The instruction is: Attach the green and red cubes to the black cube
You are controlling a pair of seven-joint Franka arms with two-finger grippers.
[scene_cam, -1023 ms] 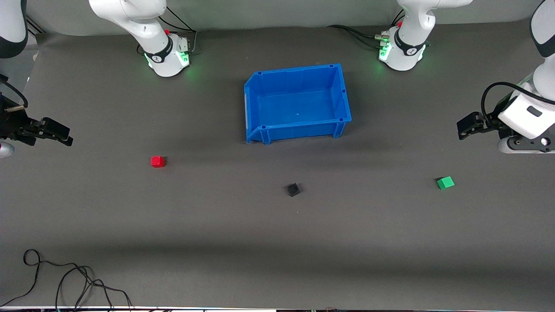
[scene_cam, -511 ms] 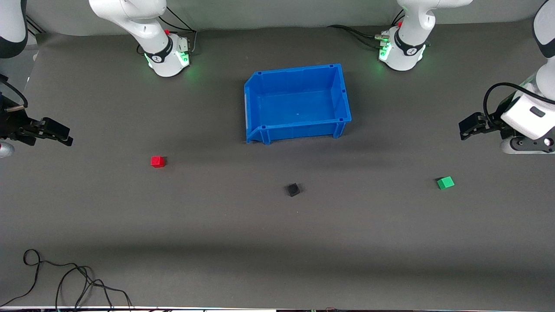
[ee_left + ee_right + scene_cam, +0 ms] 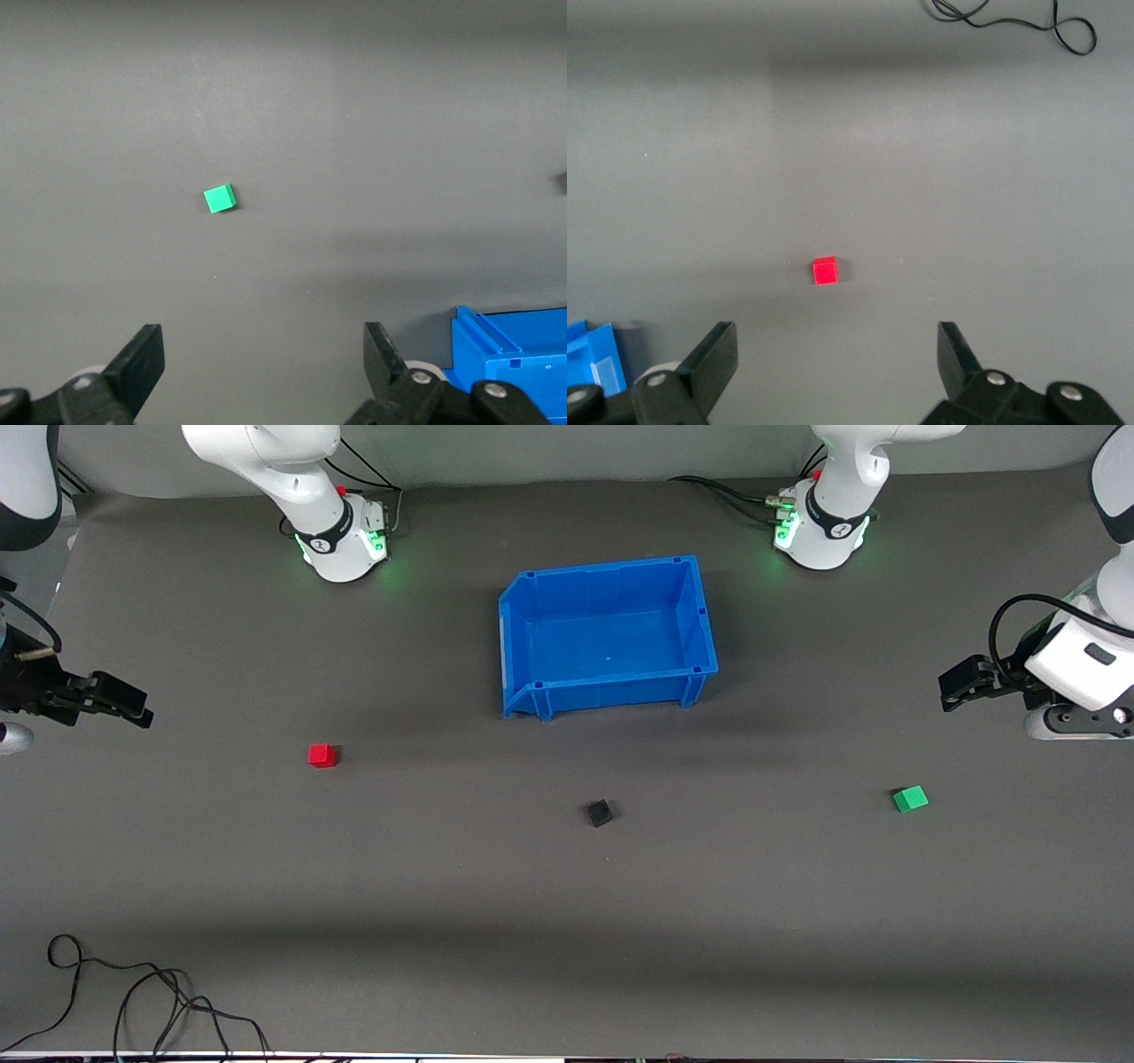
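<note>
The red cube (image 3: 322, 755) lies on the grey mat toward the right arm's end. The green cube (image 3: 910, 799) lies toward the left arm's end. The black cube (image 3: 600, 813) lies between them, nearer the front camera than the blue bin. My left gripper (image 3: 950, 691) hangs open and empty over the mat at its end of the table. Its wrist view shows the green cube (image 3: 220, 198) ahead of the open gripper (image 3: 263, 345). My right gripper (image 3: 133, 704) hangs open and empty over the mat at its end. Its wrist view shows the red cube (image 3: 825, 271) ahead of the open gripper (image 3: 835, 341).
An empty blue bin (image 3: 700, 629) stands mid-table between the two bases; its corner shows in the left wrist view (image 3: 509, 354) and the right wrist view (image 3: 594, 354). A loose black cable (image 3: 133, 1001) lies at the mat's near corner at the right arm's end.
Both grippers have shifted only slightly, the left one toward its end of the table. The three cubes and the bin have not moved.
</note>
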